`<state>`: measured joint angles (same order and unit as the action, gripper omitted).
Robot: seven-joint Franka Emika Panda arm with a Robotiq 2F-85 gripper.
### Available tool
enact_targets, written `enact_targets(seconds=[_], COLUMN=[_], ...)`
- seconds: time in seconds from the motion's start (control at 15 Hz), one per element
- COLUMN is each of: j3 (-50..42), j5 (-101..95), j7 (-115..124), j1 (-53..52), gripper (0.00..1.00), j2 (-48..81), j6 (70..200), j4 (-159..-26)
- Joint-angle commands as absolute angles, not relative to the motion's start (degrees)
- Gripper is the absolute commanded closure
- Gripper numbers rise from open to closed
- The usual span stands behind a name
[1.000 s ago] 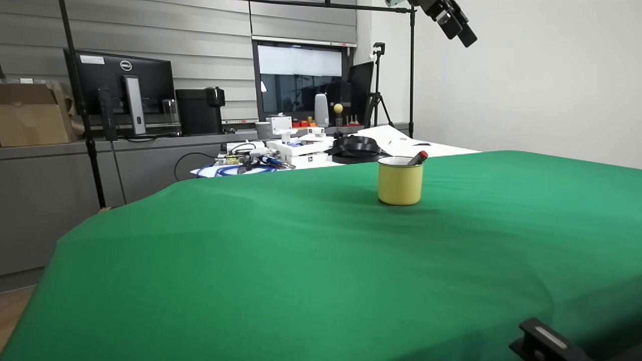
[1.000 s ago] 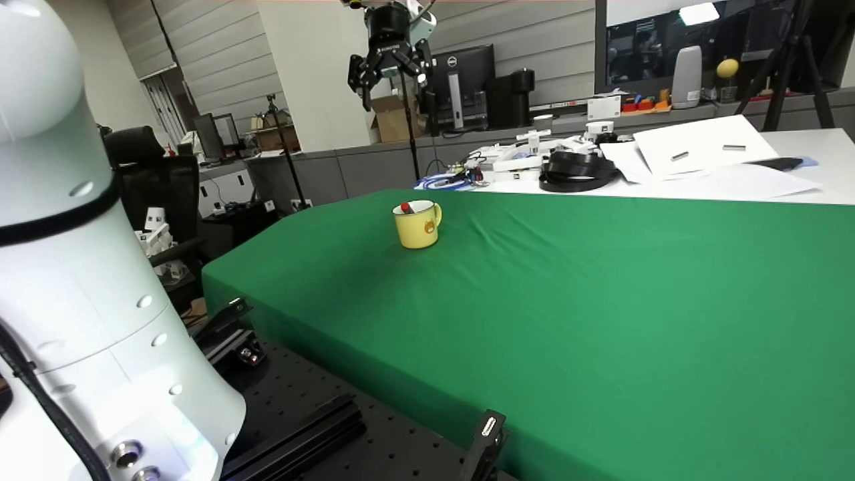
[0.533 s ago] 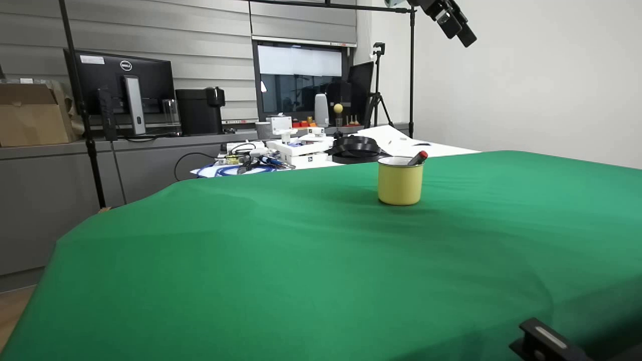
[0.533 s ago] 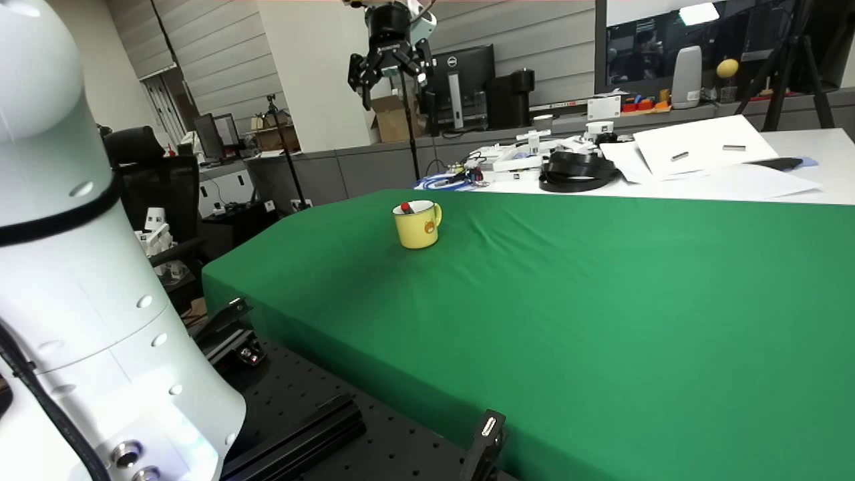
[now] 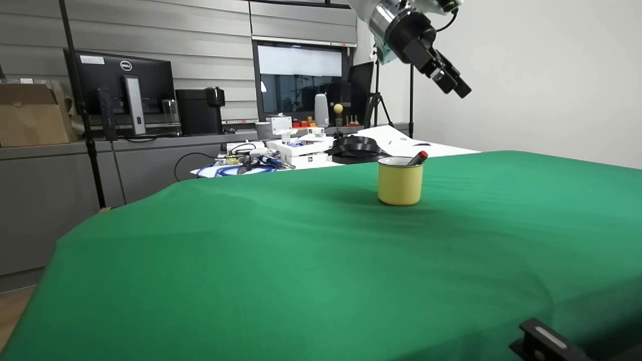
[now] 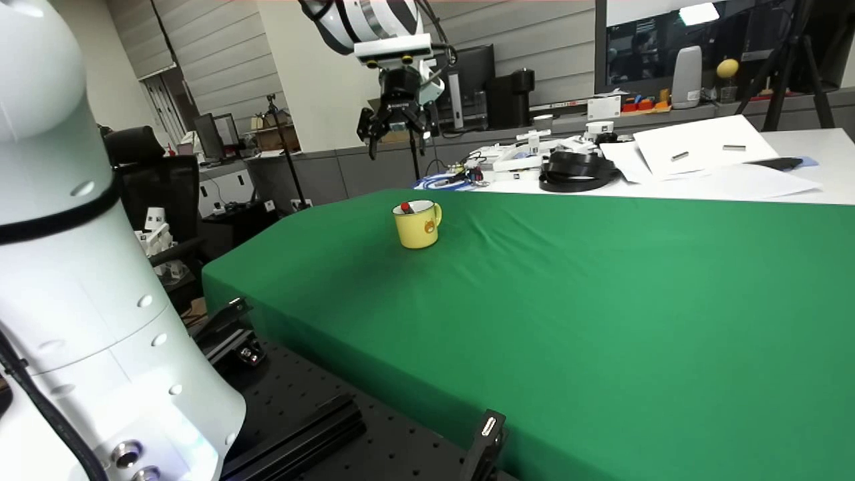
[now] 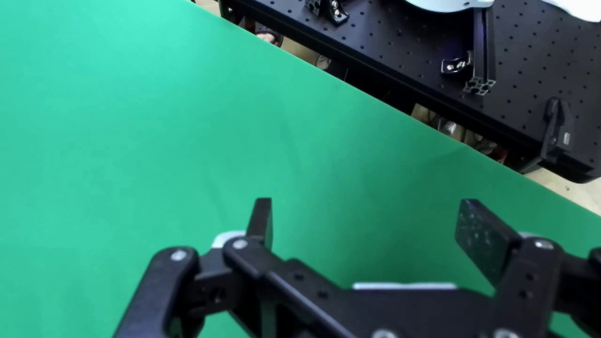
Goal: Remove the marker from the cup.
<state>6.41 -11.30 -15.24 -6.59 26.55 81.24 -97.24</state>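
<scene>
The yellow cup point(image 5: 399, 184) stands upright on the green cloth, and it also shows in an exterior view point(image 6: 417, 231) with its handle. The marker point(image 5: 419, 157) leans inside the cup with its red end above the rim; its red tip shows in an exterior view point(image 6: 405, 208). The rest of the marker is hidden in the cup. My gripper point(image 5: 462, 90) is in the air, well above the cup, and touches nothing. In the wrist view my gripper point(image 7: 366, 211) has its fingers wide apart with nothing between them. Cup and marker are out of the wrist view.
The green cloth point(image 6: 601, 300) covers the table; its edge shows beside the black perforated base plate point(image 7: 516, 80). Behind stands a white table with a black coil point(image 6: 578, 172), papers point(image 6: 708, 148) and white parts. A black bracket point(image 5: 549, 341) sits at the near edge.
My gripper has come down, and more of the arm now shows in both exterior views. The cup and marker have not moved.
</scene>
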Motion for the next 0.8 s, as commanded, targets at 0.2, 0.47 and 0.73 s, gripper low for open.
enact_targets(seconds=[0.2, 0.47, 0.73], j3=[7.26, 7.34, 7.16], j5=[-11.68, -12.16, -12.43], j7=[-14.5, -14.51, -14.44], j1=[-8.65, -10.23, -11.27], gripper=[0.0, 0.0, 0.0], j2=[37.52, 41.86, 45.07], j6=[79.2, 78.49, 76.87], j4=[-87.98, -84.06, -81.13])
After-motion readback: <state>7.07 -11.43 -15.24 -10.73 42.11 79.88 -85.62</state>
